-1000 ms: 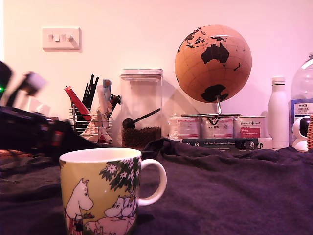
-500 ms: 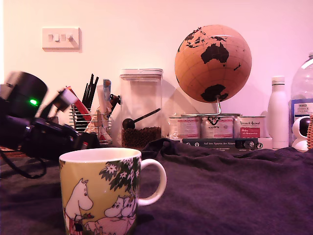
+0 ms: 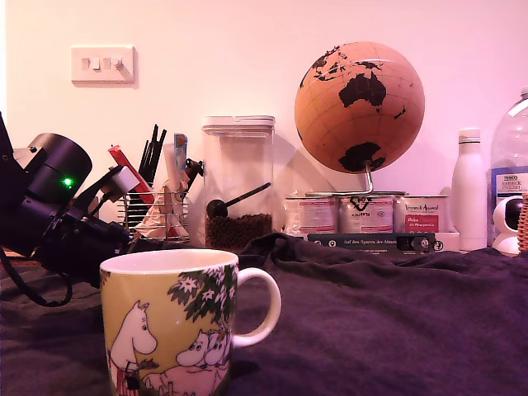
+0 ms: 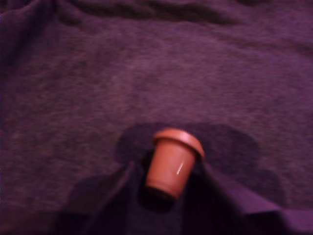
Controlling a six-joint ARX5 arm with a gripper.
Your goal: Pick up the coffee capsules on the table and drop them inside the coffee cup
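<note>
A reddish-orange coffee capsule [image 4: 173,164] sits tilted between the two dark fingers of my gripper [image 4: 168,188], which is open around it. The capsule lies on the dark purple cloth of the table [image 4: 146,73] and casts a shadow there. In the exterior view the black arm and gripper [image 3: 147,244] reach in from the left, just behind the coffee cup [image 3: 169,322]. The cup is yellow-green with white cartoon figures and a white handle on its right, and it stands at the front. The capsule is not visible in the exterior view.
Along the wall behind stand a utensil rack [image 3: 153,202], a clear canister of coffee beans [image 3: 238,181], a globe [image 3: 360,107], tins [image 3: 365,213], a white bottle [image 3: 469,190] and a large water bottle [image 3: 511,165]. The wrinkled cloth [image 3: 388,313] spreads right of the cup.
The arm has swung in from the exterior view's left and come down, ending closer behind the cup. The cup has not moved.
</note>
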